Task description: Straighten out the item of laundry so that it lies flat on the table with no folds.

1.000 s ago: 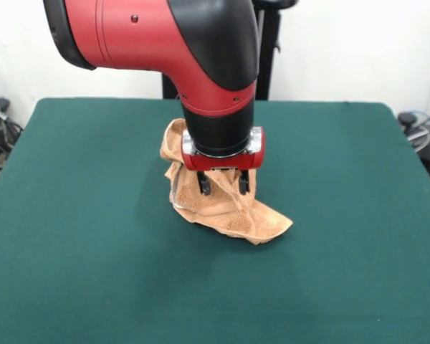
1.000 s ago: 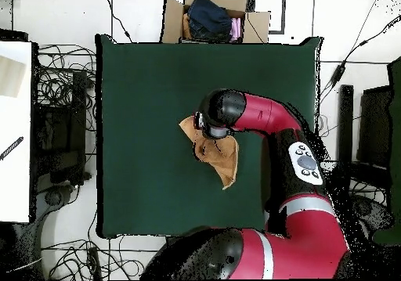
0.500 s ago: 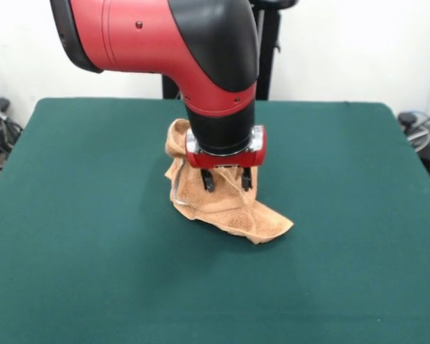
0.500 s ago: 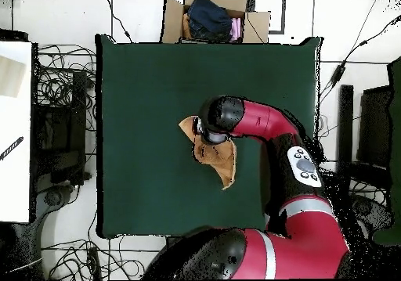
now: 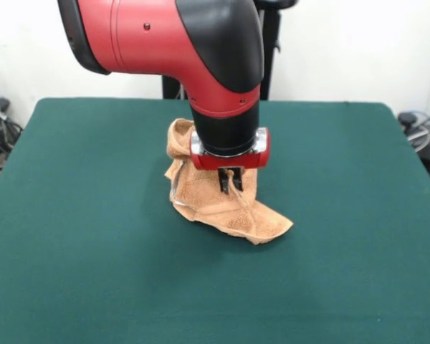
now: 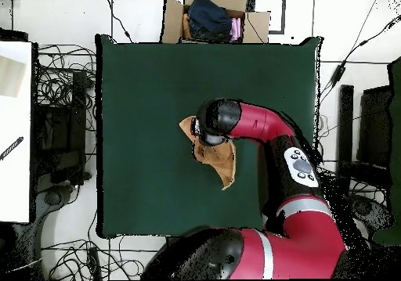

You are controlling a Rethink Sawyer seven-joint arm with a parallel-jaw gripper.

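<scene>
Bare table [image 5: 93, 251] around crumpled towel [image 5: 229, 211]

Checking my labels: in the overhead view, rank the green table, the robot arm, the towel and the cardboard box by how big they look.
1. Table
2. Robot arm, though it sits nearer the camera
3. Cardboard box, cut off at the top
4. Towel, partly hidden; close to the box, unsure

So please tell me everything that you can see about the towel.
The towel is orange-tan and looks like terry cloth. It is crumpled, not flat: one part stands up in folds behind the gripper, and one corner lies spread on the green table, pointing toward the camera side. It sits near the middle of the table. The gripper is closed on a raised fold of it, with the arm directly above. No label can be seen clearly.
</scene>
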